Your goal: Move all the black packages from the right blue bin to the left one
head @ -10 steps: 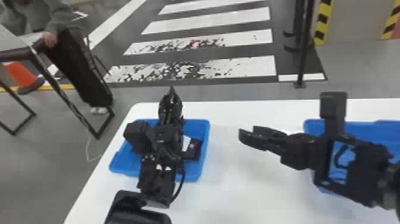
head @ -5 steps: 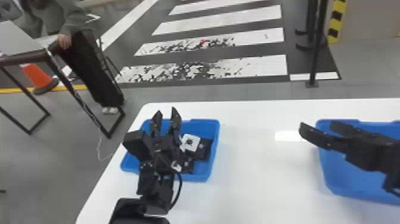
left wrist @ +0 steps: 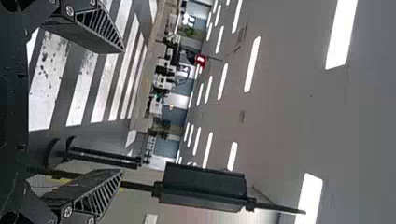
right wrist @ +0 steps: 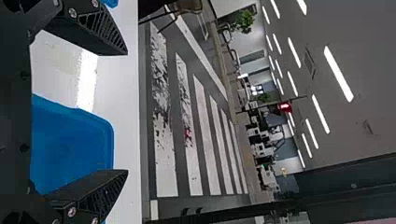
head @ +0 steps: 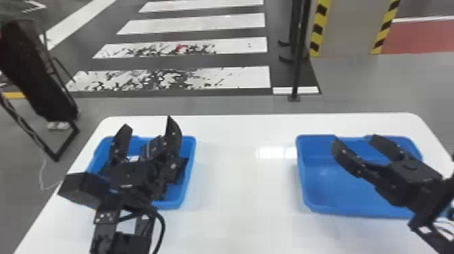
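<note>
Black packages (head: 182,166) in the left bin, and the job looks all but finished

On the left, the left bin (head: 191,152) sits near the far left corner of the white surface (head: 243,189). The packages make a dark cluster inside it, best seen beside the bin's right wall, with a pale patch (head: 133,158) farther over. The arm covers much of that bin, so I cannot tell how many are there or how they overlap. The left gripper (head: 148,123) is above the bin, fingers spread and aimed out toward the surface's far edge, with nothing between them.

Farther right, a strip of reflected light (head: 270,152) lies on the surface, just beside the other bin.

The right bin (head: 332,189) is near the far right corner. Its blue floor shows bare wherever the arm lets me see, and I make out no package on it. The right gripper (head: 354,139) hangs over it, its fingers also apart and gripping nothing.

As I judge it, the carrying is done or nearly so. What is left is probably just a check of the covered part of the right bin, then drawing both arms back without snagging a rim or a package.
</note>
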Tool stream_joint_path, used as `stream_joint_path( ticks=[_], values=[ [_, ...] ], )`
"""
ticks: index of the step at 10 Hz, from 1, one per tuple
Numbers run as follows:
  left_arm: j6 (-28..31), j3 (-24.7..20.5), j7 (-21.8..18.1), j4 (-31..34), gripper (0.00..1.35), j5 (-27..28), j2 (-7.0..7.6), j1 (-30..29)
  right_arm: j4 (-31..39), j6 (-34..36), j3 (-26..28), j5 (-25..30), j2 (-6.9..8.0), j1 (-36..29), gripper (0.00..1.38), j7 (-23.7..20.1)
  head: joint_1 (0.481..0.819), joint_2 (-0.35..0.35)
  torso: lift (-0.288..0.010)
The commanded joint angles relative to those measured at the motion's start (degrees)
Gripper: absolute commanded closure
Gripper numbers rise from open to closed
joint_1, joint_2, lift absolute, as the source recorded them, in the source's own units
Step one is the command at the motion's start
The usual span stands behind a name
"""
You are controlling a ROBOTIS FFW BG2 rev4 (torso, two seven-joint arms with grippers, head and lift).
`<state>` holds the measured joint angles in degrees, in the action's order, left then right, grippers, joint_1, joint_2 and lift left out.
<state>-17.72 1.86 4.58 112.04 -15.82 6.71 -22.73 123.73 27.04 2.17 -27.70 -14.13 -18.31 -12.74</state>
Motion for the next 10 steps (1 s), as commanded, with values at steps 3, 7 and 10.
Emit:
stream_joint_path(
  ticks=[3,7,10],
  values=[
    [8.85,0.43,-5.02,11.78,0.02,2.57,-0.82,-14.11,8.94,-11.01,2.05,3.82,1.04,-14.32,0.12,0.09,0.695,0.064,-0.132],
    [8.71,2.83,0.87,12.77,0.01,14.56,-1.18,-17.34,10.63,-18.88,3.65,11.13,3.76,-22.47,0.11,0.97,0.695,0.0,-0.132],
    [5.2,3.63,7.55,13.47,0.01,13.88,-1.35,-19.73,12.04,-19.31,4.0,11.25,4.29,-24.44,0.12,4.13,0.695,0.001,-0.132]
  ],
)
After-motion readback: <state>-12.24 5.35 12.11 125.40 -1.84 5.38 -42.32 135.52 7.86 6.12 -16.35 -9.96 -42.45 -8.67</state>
